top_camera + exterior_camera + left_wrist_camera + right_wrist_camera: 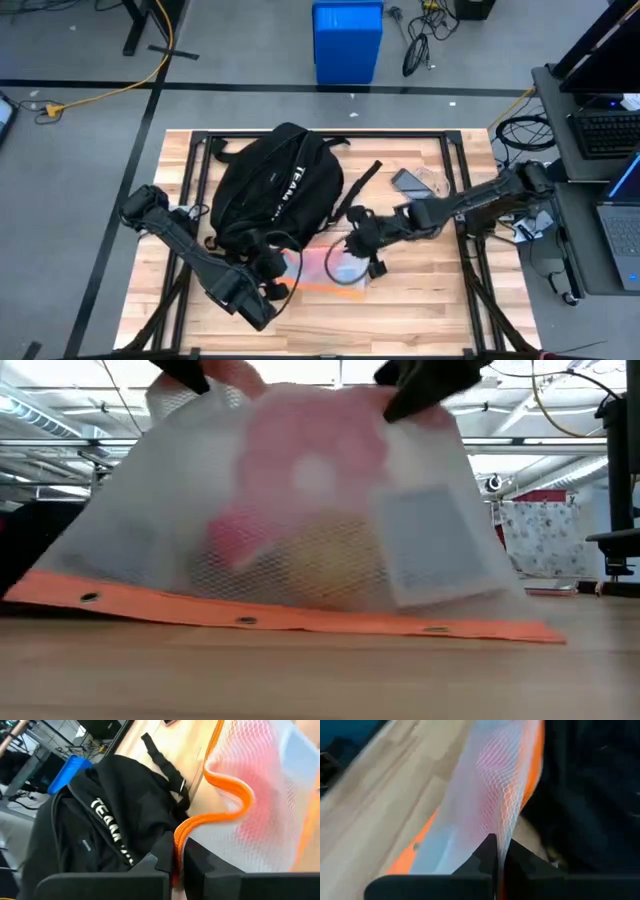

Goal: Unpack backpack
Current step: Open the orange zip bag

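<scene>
The left hand (177,865) is pinching shut on the orange fabric edge of a translucent white mesh pouch with orange trim (330,268), its two dark fingers (200,862) pressed together with the trim squeezed between them. The right hand (497,857) is likewise clamping tight on the pouch's netting, its fingers closed with only the thin mesh between them. Seen from across the desk, both hands are gripping the pouch from above by its upper corners, so it is hanging like a tent with its orange bottom edge resting on the light wooden desk (440,300); pink, yellowish and grey shapes are showing blurrily through the mesh.

The left arm is reaching in along the near side of the large black soft fabric backpack with white lettering (275,185), bent low over the desk. The right arm is stretching in from the far side of the pouch, away from the backpack.

The backpack is lying on the desk just beside the pouch, its loose black strap (362,180) trailing out on the desk beside it.
</scene>
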`<control>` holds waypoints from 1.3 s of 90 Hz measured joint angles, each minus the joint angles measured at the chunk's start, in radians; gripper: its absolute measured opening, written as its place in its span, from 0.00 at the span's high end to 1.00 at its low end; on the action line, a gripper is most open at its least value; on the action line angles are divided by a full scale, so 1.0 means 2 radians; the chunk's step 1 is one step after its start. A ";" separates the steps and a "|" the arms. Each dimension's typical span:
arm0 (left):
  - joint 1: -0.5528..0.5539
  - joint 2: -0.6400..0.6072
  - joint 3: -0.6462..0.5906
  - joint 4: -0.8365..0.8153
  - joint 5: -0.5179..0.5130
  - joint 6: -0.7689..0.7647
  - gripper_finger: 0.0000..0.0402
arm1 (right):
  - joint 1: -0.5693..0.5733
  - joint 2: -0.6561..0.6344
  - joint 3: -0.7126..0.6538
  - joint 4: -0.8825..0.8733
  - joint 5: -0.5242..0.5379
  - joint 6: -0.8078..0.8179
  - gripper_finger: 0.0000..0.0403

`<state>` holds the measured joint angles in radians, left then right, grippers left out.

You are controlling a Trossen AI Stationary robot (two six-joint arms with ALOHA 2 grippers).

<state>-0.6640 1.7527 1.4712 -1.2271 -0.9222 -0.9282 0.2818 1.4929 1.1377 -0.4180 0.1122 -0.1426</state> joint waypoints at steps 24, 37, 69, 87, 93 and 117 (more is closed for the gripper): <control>0.012 0.000 0.023 0.060 0.000 0.083 0.82 | 0.067 0.000 0.038 -0.051 0.134 0.034 1.00; 0.012 0.000 0.041 0.058 -0.002 0.093 0.73 | 0.089 0.000 0.042 -0.066 0.153 0.051 1.00; 0.012 -0.014 0.075 0.043 -0.040 0.121 0.54 | 0.097 -0.001 0.057 -0.106 0.208 0.077 1.00; 0.011 -0.023 0.076 0.043 -0.042 0.155 0.50 | 0.099 -0.001 0.062 -0.114 0.209 0.080 1.00; 0.011 -0.023 0.076 0.042 -0.042 0.159 0.50 | 0.099 0.000 0.062 -0.116 0.208 0.080 1.00; 0.020 -0.023 0.076 0.068 -0.096 0.168 0.50 | 0.099 0.000 0.062 -0.116 0.208 0.081 1.00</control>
<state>-0.6233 1.7061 1.6222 -1.0906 -1.1135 -0.5925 0.4797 1.4921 1.2621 -0.6491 0.5278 0.0189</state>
